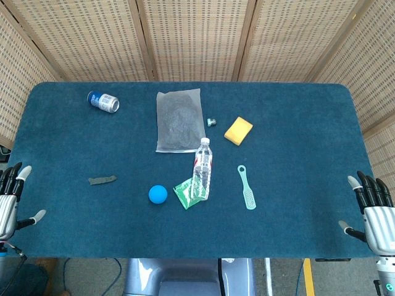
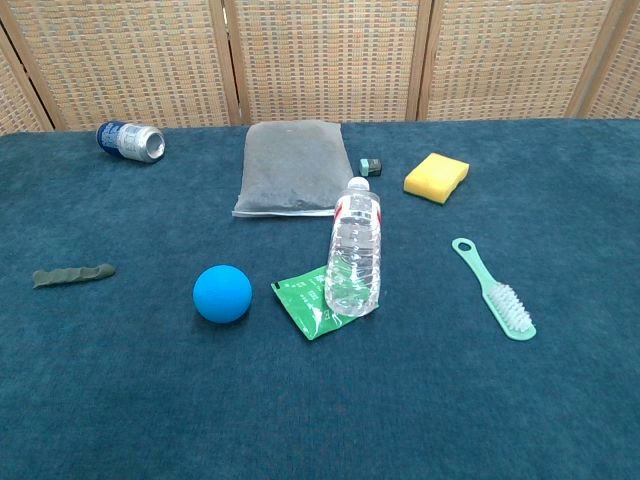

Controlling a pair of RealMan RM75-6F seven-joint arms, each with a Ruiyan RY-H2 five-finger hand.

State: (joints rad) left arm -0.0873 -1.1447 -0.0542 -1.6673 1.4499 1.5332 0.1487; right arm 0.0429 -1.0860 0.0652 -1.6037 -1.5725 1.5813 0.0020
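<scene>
We see the left hand [image 1: 9,197] at the near left edge of the blue table [image 1: 296,123], fingers spread apart and holding nothing. The right hand [image 1: 373,209] sits at the near right edge, likewise spread with nothing in it. Neither hand shows in the chest view.

We take the water bottle [image 1: 202,169] as our landmark; it lies on its side near the middle of the table, cap pointing toward the far edge. Its lower end rests on a green packet [image 1: 184,192]. Just left of the packet sits a blue ball [image 1: 158,194], apart from the bottle. Further left of the bottle, nearest the left hand though well apart from it, lies a dark green strip [image 1: 102,180]. To the right of the bottle lies a pale green brush [image 1: 247,187], bristle end toward us; it is the thing nearest the right hand, yet well apart. Beyond the bottle's cap lies a grey pouch [image 1: 179,119], flat. Right of the pouch we find a small dark object [image 1: 211,122], too small to identify, then a yellow sponge [image 1: 238,131]. Far off to the bottle's left rear, a blue can [image 1: 103,102] lies on its side.
</scene>
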